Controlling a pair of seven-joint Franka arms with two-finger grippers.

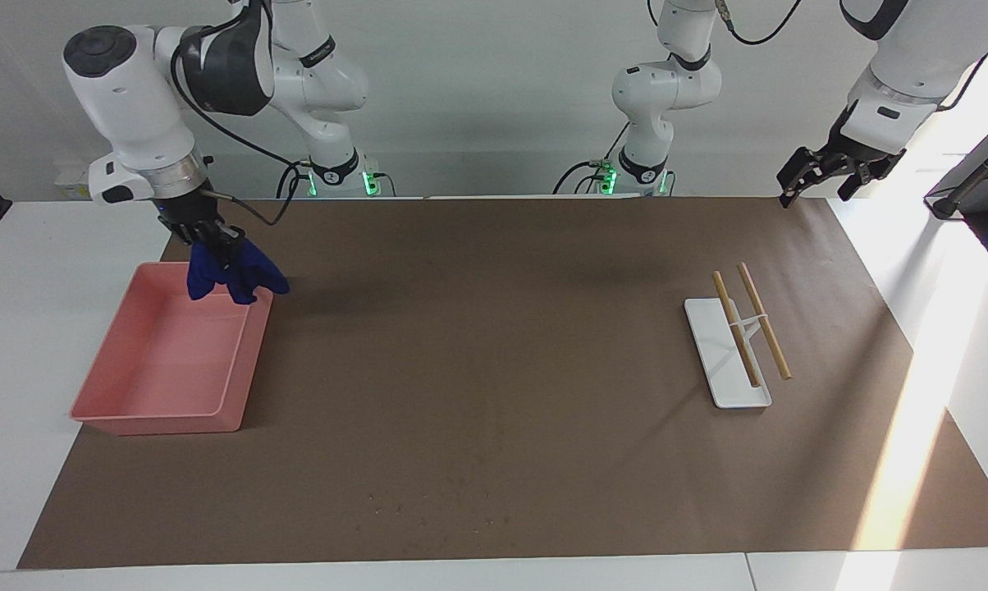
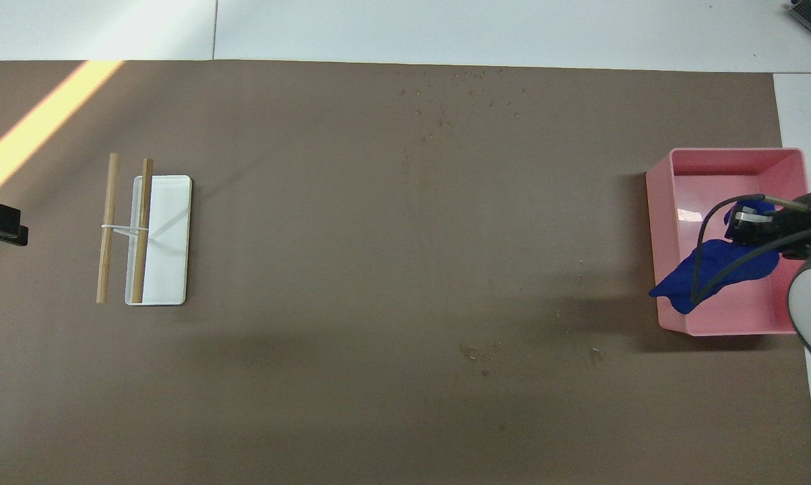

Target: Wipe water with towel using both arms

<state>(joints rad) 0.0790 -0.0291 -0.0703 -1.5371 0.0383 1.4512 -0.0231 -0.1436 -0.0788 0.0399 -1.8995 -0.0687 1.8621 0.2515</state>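
currently the right gripper [image 1: 215, 240] is clamped on the towel [image 1: 235, 277], which hangs crumpled over the pink tray [image 1: 133, 410] edge nearest the left arm. no writing is legible. the water [image 1: 445, 501] specks lie farther out on the worktop [image 1: 494, 328]. the left gripper [image 1: 822, 176] waits, fingers apart.

The middle of the counter [image 1: 494, 345], covered in brown paper, lies open from the robots' edge to the water [image 1: 436, 505] specks farthest from them. Obstacles sit at the ends only: a pink tray [image 1: 166, 410] toward the right arm's end, with the blue towel [image 1: 235, 275] hanging over its inner side rim, and a white tray [image 1: 728, 386] with two wooden sticks [image 1: 763, 331] across it toward the left arm's end.
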